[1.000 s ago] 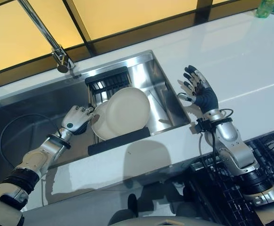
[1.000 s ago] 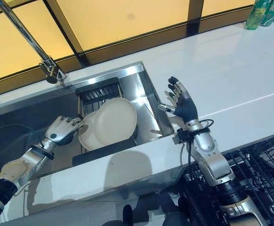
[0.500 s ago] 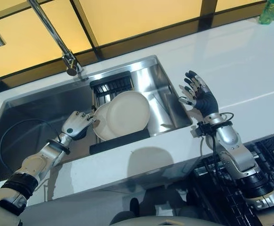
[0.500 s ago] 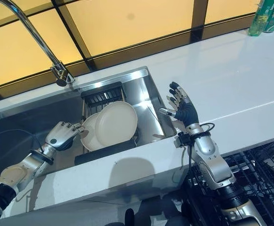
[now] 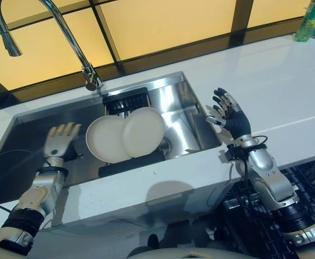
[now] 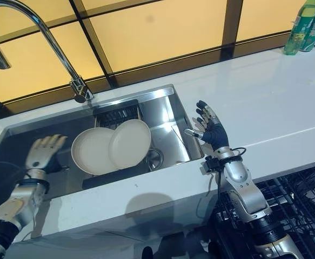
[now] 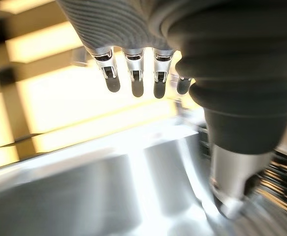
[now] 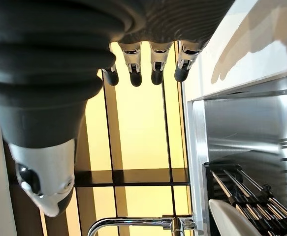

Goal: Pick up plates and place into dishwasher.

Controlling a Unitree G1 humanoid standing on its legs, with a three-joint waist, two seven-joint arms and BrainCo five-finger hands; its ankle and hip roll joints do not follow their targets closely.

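Note:
Two cream plates lean in a dark rack inside the steel sink (image 5: 22, 135): the left plate (image 5: 104, 139) lies behind, and the right plate (image 5: 143, 131) overlaps it. My left hand (image 5: 59, 141) hovers over the sink left of the plates, fingers straight and spread, touching nothing. My right hand (image 5: 230, 114) is raised above the counter at the sink's right edge, open and empty. The right plate's rim (image 8: 234, 220) shows in the right wrist view beside the rack bars.
A tall curved tap (image 5: 65, 29) rises behind the sink. The white counter (image 5: 287, 81) stretches to the right, with green bottles (image 6: 303, 24) at its far corner. The black dishwasher rack (image 5: 314, 183) sits low at the right, below the counter edge.
My left hand has let go of the left plate's edge and drawn away to the left, opening its fingers. The left plate now leans further left. The camera has tilted up.

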